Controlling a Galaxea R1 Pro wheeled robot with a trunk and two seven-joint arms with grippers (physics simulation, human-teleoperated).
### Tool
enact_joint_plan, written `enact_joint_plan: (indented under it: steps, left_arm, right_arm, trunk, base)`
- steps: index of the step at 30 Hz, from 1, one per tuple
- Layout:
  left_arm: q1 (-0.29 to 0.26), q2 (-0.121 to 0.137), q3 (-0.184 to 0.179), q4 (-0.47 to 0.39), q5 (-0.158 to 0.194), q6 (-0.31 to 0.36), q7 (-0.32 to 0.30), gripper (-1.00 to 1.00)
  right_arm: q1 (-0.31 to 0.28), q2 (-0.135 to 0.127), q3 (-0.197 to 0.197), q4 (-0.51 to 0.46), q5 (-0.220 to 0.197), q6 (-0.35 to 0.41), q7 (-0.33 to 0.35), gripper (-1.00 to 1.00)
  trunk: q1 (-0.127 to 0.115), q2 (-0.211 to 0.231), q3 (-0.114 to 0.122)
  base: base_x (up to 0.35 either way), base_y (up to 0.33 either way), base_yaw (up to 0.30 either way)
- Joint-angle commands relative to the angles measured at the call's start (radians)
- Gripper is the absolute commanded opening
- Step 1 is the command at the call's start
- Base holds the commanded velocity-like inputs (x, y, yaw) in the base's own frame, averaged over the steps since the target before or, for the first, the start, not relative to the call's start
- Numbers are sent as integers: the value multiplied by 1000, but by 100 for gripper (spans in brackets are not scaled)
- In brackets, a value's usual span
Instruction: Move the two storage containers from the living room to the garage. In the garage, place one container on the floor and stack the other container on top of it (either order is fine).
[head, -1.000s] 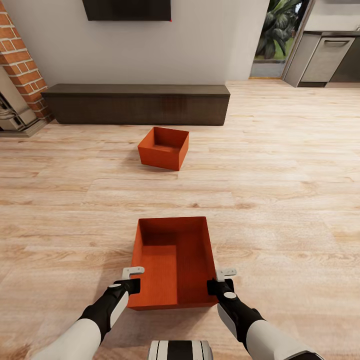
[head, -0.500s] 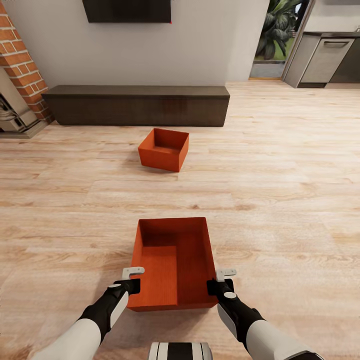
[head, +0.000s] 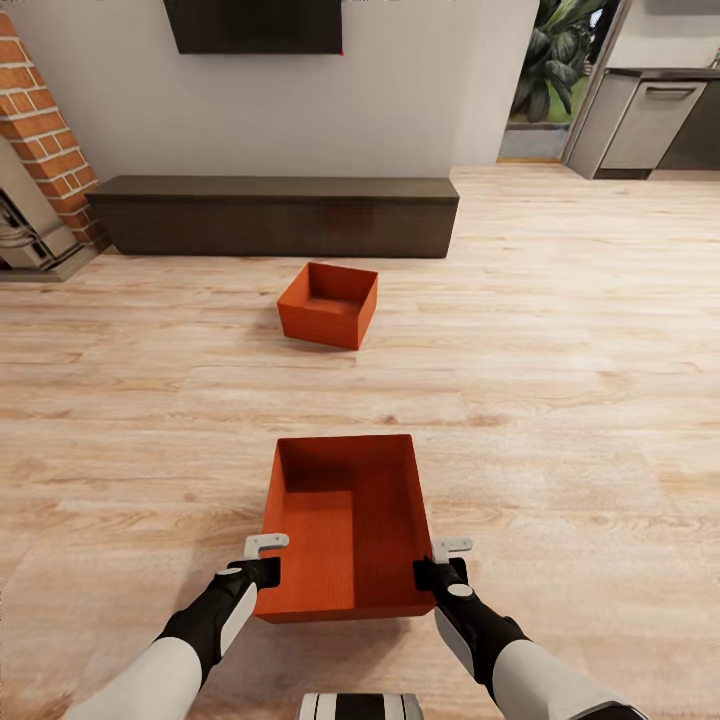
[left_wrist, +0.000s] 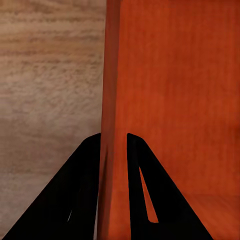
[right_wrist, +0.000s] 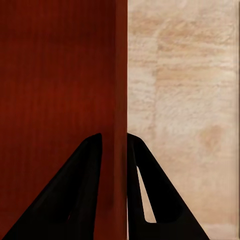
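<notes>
Two orange-red storage containers stand in the living room. The near one (head: 345, 540) is right in front of me over the light wood planks. My left gripper (head: 262, 560) is shut on its left wall and my right gripper (head: 440, 562) is shut on its right wall. In the left wrist view the black fingers (left_wrist: 87, 170) pinch the thin orange wall (left_wrist: 170, 90) between them. The right wrist view has the same pinch, fingers (right_wrist: 90, 170) on the darker wall (right_wrist: 55, 90). The other container (head: 328, 305) sits further ahead on the planks, slightly turned and untouched.
A long dark low bench (head: 275, 215) runs along the white wall under a black TV (head: 255, 25). A red brick fireplace (head: 40, 130) is at far left. At far right a doorway with a plant (head: 555, 70) and grey kitchen cabinets (head: 650, 120). Wood floor lies open around both containers.
The far container, bench and wall have slid slightly down the picture, so the camera has moved. The held container and both grippers keep their places in the view.
</notes>
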Motion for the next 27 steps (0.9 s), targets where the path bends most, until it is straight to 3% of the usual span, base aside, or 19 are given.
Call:
enact_joint_plan:
  steps: [1,27]
  left_arm:
    - [0,1,2,-2,-10,7,11,-100]
    - [0,1,6,-4,-10,7,11,-100]
  right_arm:
    - [-1,-1,-4,2,-6,-6,-11,-100]
    - [-1,-2,-4,2,-6,-7,-10,-100]
  trunk:
    - [-4,7,3]
    - [-104,189,84]
  base:
    - [0,0,0]
    - [0,0,0]
